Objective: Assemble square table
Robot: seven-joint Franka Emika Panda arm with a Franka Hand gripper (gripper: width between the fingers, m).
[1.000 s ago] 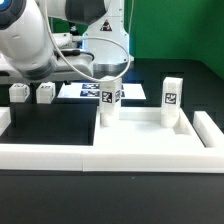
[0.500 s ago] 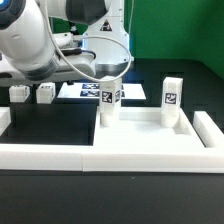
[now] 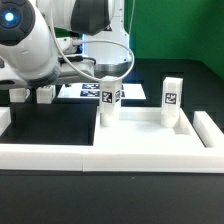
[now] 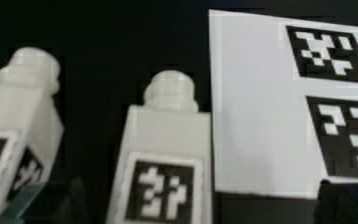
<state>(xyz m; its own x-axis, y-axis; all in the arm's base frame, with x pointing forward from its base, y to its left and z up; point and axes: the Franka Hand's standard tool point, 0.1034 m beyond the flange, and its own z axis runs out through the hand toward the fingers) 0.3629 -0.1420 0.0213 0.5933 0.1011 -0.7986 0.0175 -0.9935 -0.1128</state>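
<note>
The gripper (image 4: 179, 200) hangs wide open with nothing in it, above two loose legs (image 4: 165, 150) lying side by side on the black table (image 3: 110, 200), just beside the marker board (image 4: 291, 100). In the exterior view the arm (image 3: 30, 45) hides the gripper and covers part of those legs at that view's left. The tabletop (image 3: 135, 125) lies inside the white border wall (image 3: 100, 155), toward that view's right, with two upright legs (image 3: 108, 100) on its far corners; the nearer one partly hides the marker board.

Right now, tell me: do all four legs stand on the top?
No, only two legs stand on the top; the other two sit off it near the marker board.
</note>
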